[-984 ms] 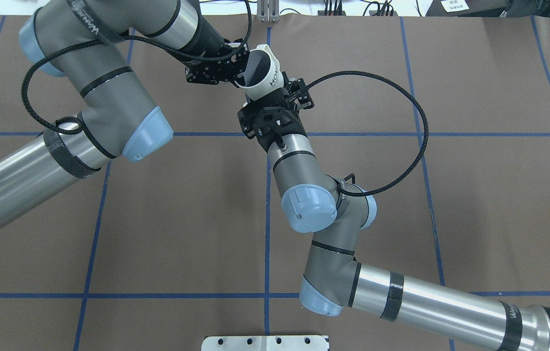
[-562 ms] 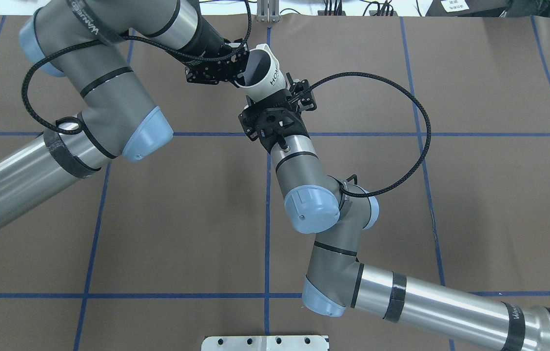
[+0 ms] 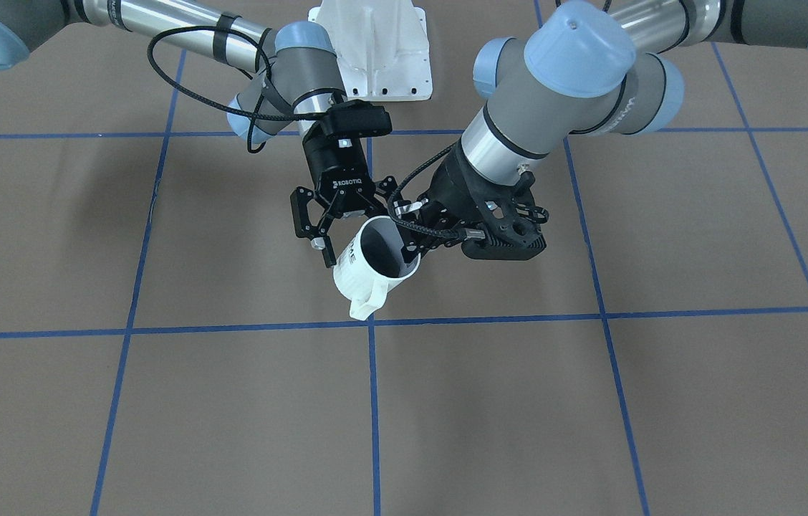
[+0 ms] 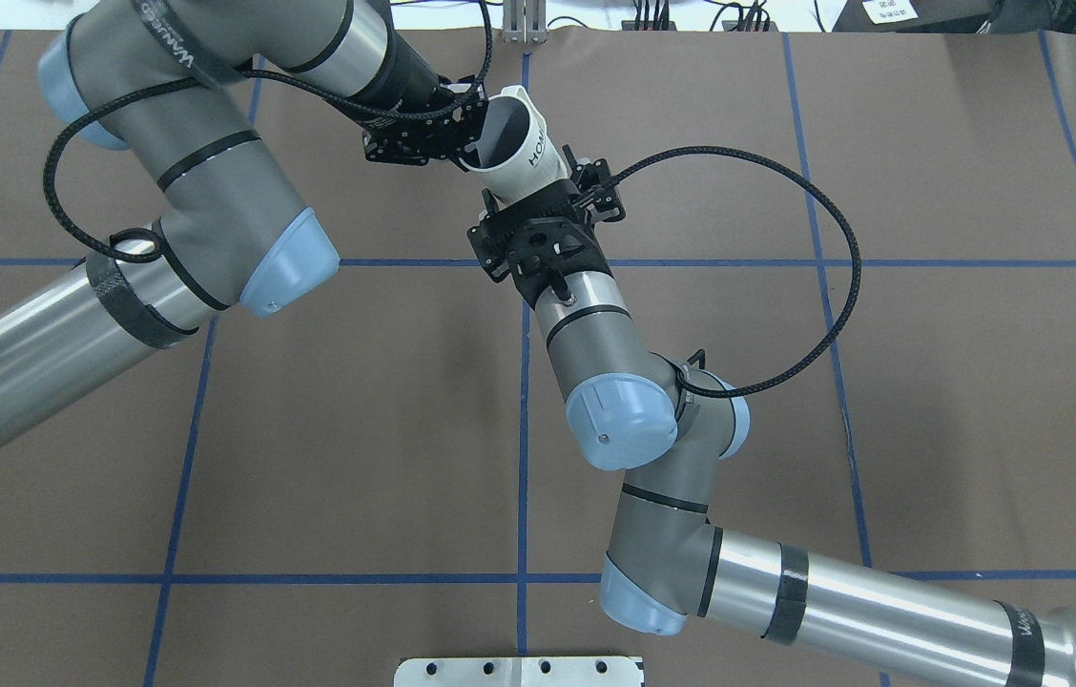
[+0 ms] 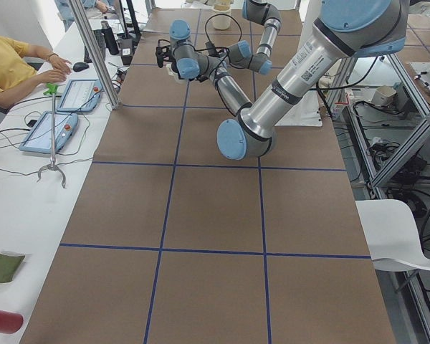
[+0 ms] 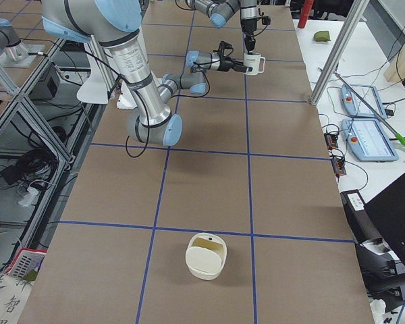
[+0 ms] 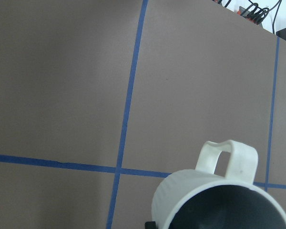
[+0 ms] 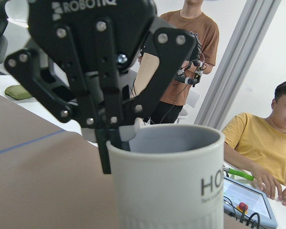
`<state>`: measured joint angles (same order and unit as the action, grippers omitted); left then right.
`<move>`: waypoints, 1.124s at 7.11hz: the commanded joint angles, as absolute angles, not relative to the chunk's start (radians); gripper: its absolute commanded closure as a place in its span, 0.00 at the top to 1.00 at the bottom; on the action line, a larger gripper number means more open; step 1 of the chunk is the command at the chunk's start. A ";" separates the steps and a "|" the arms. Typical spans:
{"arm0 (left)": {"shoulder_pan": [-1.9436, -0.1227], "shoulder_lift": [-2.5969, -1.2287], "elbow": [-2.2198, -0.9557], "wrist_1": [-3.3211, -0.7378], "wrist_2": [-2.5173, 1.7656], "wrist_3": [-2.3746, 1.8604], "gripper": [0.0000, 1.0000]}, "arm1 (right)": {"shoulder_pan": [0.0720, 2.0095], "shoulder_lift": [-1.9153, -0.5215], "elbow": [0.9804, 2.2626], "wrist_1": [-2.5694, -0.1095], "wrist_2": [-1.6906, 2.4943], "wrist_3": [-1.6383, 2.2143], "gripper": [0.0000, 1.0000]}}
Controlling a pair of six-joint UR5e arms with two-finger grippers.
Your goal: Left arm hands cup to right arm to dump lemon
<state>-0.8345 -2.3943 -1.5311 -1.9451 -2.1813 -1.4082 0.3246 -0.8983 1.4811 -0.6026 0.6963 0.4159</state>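
Right arm (image 4: 610,334) elbow swung outward since earlier | white ribbed "HOME" cup (image 4: 527,157) tilted, aloft over table (image 4: 929,382) | left gripper (image 3: 412,249) pinches its rim | "ROBOTIQ" right gripper (image 4: 538,189) spread beside its side wall

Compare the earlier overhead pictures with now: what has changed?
The right arm shifted its wrist joints rightward and back toward the robot, widening its cable loop. Nothing was visibly gripped or released. The cup and the left gripper on its rim stayed put.
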 commanded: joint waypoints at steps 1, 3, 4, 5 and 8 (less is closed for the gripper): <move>-0.834 -2.396 -1.532 -1.944 -2.181 -1.408 0.00 | 0.246 -0.960 1.566 -0.603 0.631 0.414 0.99; -0.836 -2.396 -1.535 -1.944 -2.181 -1.408 0.00 | 0.181 -1.006 1.694 -0.601 0.626 0.413 0.99; -0.836 -2.396 -1.536 -1.944 -2.181 -1.408 0.00 | 0.183 -1.009 1.701 -0.600 0.627 0.413 0.99; -0.836 -2.395 -1.537 -1.942 -2.181 -1.408 0.00 | 0.186 -1.017 1.732 -0.598 0.629 0.414 0.99; -0.850 -2.369 -1.540 -1.939 -2.180 -1.353 0.00 | 0.268 -1.037 1.750 -0.607 0.705 0.429 0.99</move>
<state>-0.8450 -2.3851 -1.5386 -1.9405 -2.1800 -1.3889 0.2310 -1.0318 1.7479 -0.6044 0.6572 0.4199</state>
